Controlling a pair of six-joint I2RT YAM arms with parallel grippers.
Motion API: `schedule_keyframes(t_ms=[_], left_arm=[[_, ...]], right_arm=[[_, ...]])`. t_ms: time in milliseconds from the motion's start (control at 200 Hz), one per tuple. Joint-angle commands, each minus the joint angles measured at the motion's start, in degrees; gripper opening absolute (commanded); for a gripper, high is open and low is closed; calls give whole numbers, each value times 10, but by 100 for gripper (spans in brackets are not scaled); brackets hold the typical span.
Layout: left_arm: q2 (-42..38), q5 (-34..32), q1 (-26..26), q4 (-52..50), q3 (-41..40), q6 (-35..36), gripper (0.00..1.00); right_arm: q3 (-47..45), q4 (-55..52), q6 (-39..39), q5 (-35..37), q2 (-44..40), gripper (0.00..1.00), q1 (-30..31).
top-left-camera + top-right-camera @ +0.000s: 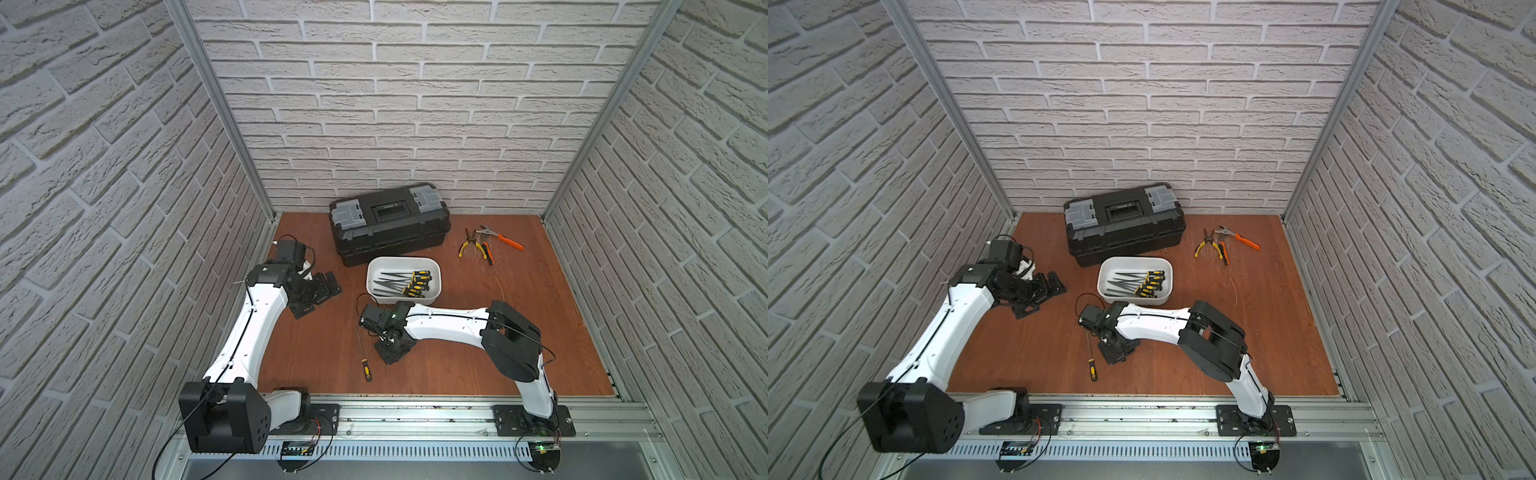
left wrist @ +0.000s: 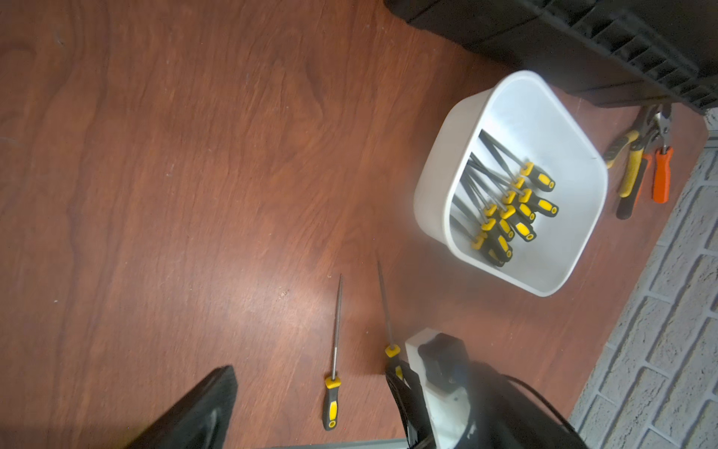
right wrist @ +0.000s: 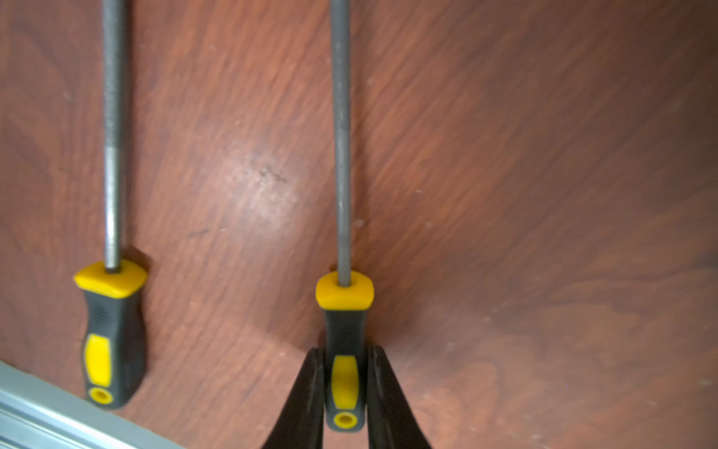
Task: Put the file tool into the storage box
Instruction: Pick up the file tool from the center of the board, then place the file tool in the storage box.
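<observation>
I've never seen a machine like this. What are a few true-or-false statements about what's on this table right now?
1. The right pincer grips a file by its handle. True.
2. The white tub is empty. False: the white tub holds several files.
3. A second file lies on the table beside the gripped one. True.
4. The black toolbox stands open. False: the black toolbox's lid is shut.
5. The left pincer holds pliers. False: the left pincer holds nothing; the pliers lie on the table.
</observation>
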Motion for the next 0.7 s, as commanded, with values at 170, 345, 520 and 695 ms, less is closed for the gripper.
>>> schedule_keyframes(t_ms=[170,345,520,695], left_arm=[[-4,-11,-3,3,52,8,98],[5,27,-5,16,71,13,98],[19,33,-42,10,99,49,98],[26,57,-78,33,112,50,98]], right_arm=[[46,-58,-162,19,-127,12,-39],[100,-98,-273,-2,-154,12,-85],[167,-156,-391,14,-124,9,-136],[224,-169,-473,24,-79,8,-180]])
